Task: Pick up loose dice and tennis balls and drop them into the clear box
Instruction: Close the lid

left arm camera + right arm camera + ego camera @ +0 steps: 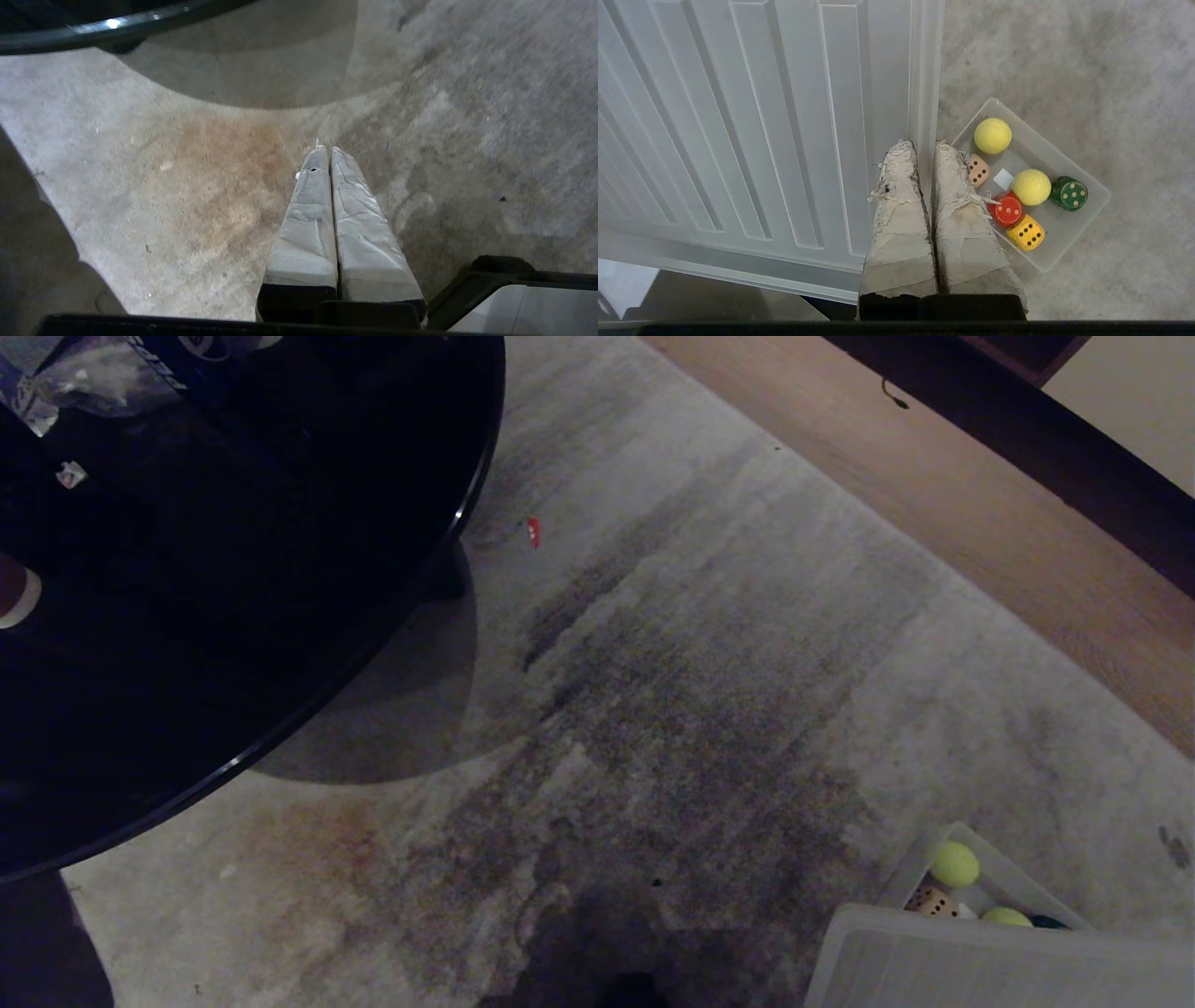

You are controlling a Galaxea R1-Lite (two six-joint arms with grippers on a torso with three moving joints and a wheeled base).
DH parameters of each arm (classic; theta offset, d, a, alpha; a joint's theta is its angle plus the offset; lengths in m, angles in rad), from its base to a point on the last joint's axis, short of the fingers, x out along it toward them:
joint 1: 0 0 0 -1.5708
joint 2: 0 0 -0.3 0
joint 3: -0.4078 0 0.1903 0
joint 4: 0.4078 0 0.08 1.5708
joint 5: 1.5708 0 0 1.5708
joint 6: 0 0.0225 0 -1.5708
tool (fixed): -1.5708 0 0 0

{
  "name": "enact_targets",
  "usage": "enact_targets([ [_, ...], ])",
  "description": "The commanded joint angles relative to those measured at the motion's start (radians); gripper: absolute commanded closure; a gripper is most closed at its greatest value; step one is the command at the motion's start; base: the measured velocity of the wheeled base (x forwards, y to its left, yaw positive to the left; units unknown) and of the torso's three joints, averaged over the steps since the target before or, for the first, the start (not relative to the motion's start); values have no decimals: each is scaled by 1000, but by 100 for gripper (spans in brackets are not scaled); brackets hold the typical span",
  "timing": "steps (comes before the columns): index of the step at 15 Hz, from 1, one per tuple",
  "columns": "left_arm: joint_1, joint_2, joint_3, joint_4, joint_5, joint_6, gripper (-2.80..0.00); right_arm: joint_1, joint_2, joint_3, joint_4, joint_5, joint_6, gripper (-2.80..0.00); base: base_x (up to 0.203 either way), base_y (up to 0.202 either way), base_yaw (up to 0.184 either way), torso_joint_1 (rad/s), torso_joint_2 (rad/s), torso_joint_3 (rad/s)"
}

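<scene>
Down on the grey carpet (1064, 70), the clear box (1083, 219) is a shallow see-through plastic bin with rounded corners and a small white sticker (1003, 178) on its floor. Inside it lie two fuzzy yellow-green tennis balls, one (992, 135) near a corner and the other (1031, 186) toward the middle, touching the dark green die (1069, 193) with pale pips. The red die (1005, 209) sits against the yellow die (1026, 232), which shows a face of six black pips, and the beige-pink die (978, 170) rests near the box's wall, partly behind the right end effector (924, 147). That end effector hangs empty above the carpet, its two tape-wrapped fingers pressed together, between the box and a flat ribbed translucent lid (738, 140) just beside the box. In the head view the box (1013, 877) appears at the lower right, partly hidden by the lid (980, 961), with a ball (954, 863) and the pale die (932, 901) visible. The left end effector (327, 149) is also closed and empty, its fingers touching, over a brownish stain on the carpet near the edge of a round black table (233, 569).
</scene>
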Motion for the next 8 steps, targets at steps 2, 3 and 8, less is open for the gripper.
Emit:
enact_targets([
  [2, 0, 1, 2, 0, 0, 0, 0, 0, 3, 0, 1, 1, -1, 0, 0, 0, 0, 4, 2, 201],
  [3, -1, 1, 2, 0, 0, 0, 0, 0, 1, 0, 1, 1, -1, 0, 0, 0, 0, 2, 5, 205],
  [8, 0, 1, 2, 0, 0, 0, 0, 0, 1, 0, 1, 1, 1, 0, 0, 0, 0, 1, 3, 201],
])
